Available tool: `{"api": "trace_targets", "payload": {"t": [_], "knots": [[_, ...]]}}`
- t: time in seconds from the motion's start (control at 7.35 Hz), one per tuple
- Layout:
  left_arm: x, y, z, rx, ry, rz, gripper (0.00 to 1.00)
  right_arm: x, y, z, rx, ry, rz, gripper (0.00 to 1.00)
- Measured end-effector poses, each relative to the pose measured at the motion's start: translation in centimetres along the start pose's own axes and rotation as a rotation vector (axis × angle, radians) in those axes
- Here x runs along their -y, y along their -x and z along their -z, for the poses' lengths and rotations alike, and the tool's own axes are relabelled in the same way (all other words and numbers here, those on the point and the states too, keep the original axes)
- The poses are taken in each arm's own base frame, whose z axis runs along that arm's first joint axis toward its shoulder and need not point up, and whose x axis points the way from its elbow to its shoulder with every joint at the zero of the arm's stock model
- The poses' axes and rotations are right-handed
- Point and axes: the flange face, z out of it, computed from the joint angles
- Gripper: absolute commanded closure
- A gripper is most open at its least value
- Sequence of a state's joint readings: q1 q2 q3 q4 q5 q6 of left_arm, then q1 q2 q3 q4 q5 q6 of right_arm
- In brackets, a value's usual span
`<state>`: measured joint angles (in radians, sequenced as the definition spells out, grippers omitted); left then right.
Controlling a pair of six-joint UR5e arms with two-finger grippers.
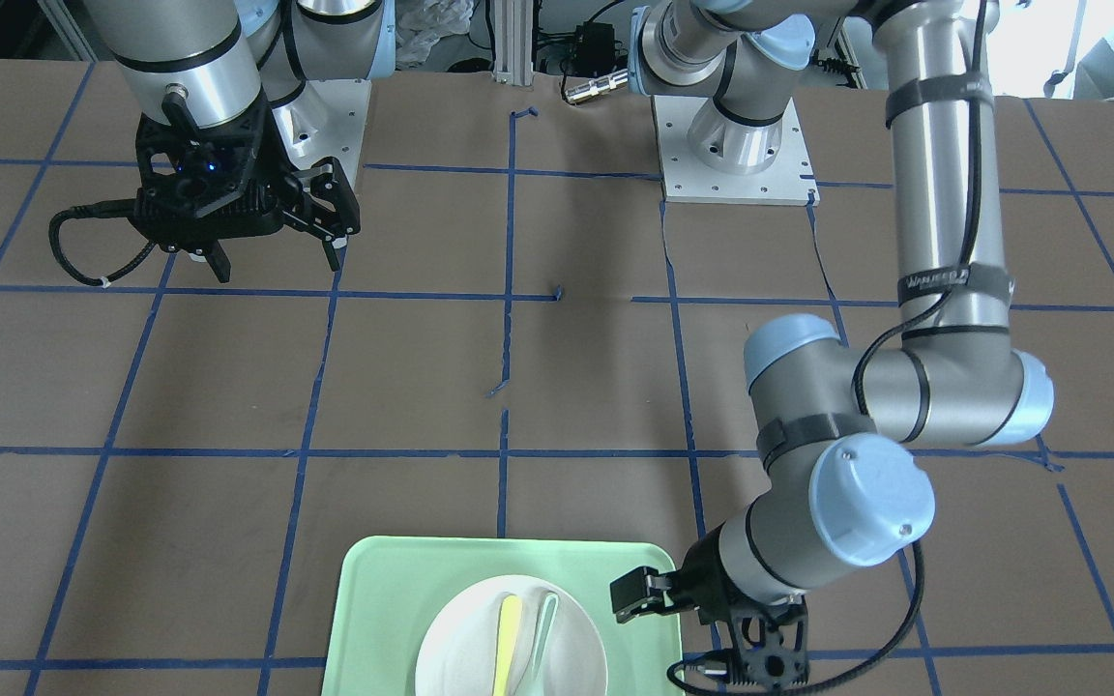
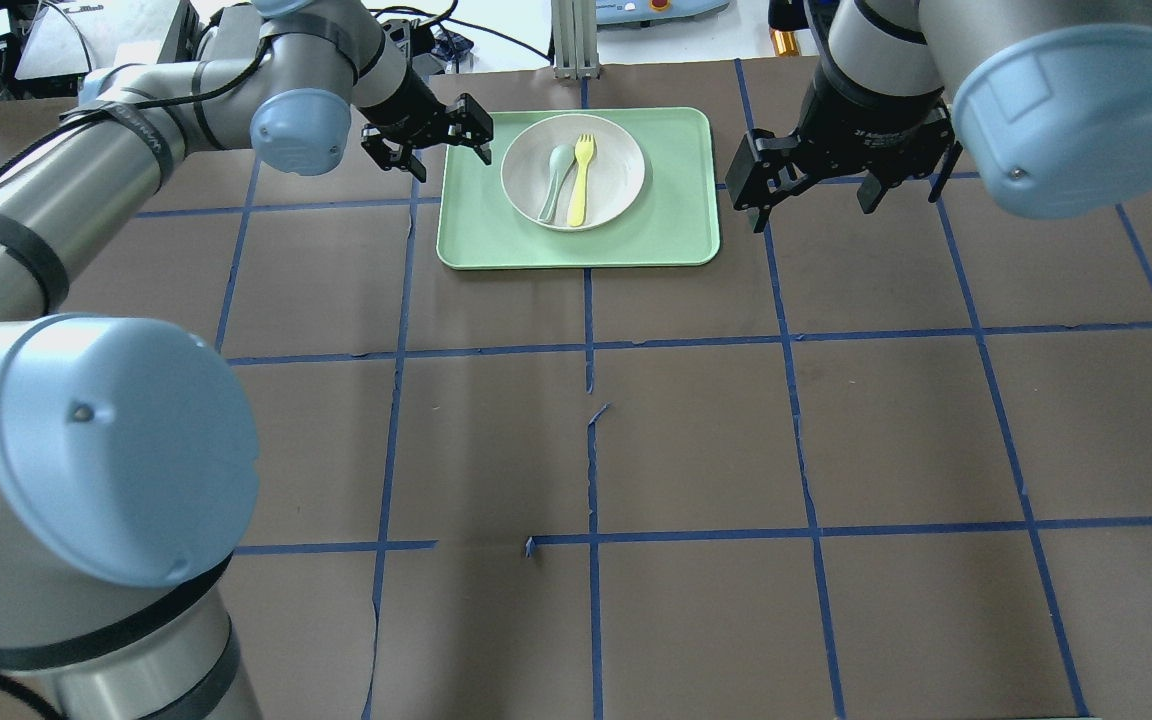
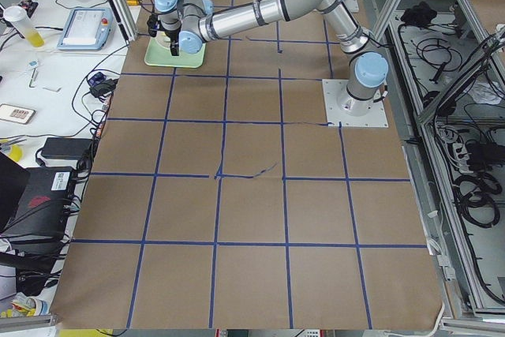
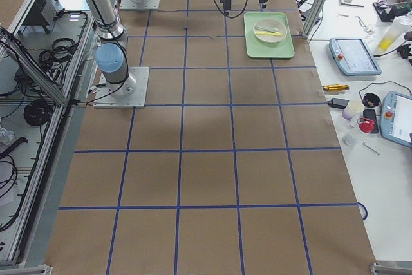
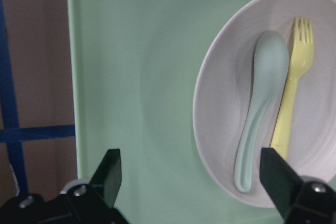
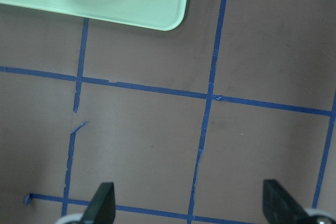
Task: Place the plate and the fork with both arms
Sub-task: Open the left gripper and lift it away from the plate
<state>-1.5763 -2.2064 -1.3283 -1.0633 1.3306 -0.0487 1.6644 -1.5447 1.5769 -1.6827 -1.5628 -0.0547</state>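
Though strap [image 1: 955, 282] print unreadable, fork [image 2: 583, 180] rests on plate [image 2: 621, 165].

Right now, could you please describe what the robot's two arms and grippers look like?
Both arms, left arm and right arm, are silver-grey tubes with light-blue joint caps, black straps and black cables. The left gripper and right gripper are black, two-fingered; a small blue light glows on the right one.
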Motion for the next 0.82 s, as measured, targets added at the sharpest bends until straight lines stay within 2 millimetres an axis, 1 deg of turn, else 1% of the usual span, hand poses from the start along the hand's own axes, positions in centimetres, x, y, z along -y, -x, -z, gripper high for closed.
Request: {"api": "trace_targets", "payload": {"t": [0.14,0.27,0.54,0.82], "knots": [[-3.3,0.6,3.1,0.081,-0.008,-0.01,0.0,0.0,0.0,0.0,0.001,0.0,-0.001,0.0],[-6.5,0.4,6.4,0.134,-0.025,-0.015,0.0,0.0,0.0,0.0,0.001,0.001,-0.001,0.0],[-12.2,-1.2,13.3,0.164,-0.053,0.017,0.0,0.0,0.0,-0.1,0.0,0.001,0.0,0.0],[-16.5,-3.2,19.4,0.171,-0.018,0.024,0.0,-0.1,0.0,0.0,0.0,0.0,-0.001,0.0]]}}
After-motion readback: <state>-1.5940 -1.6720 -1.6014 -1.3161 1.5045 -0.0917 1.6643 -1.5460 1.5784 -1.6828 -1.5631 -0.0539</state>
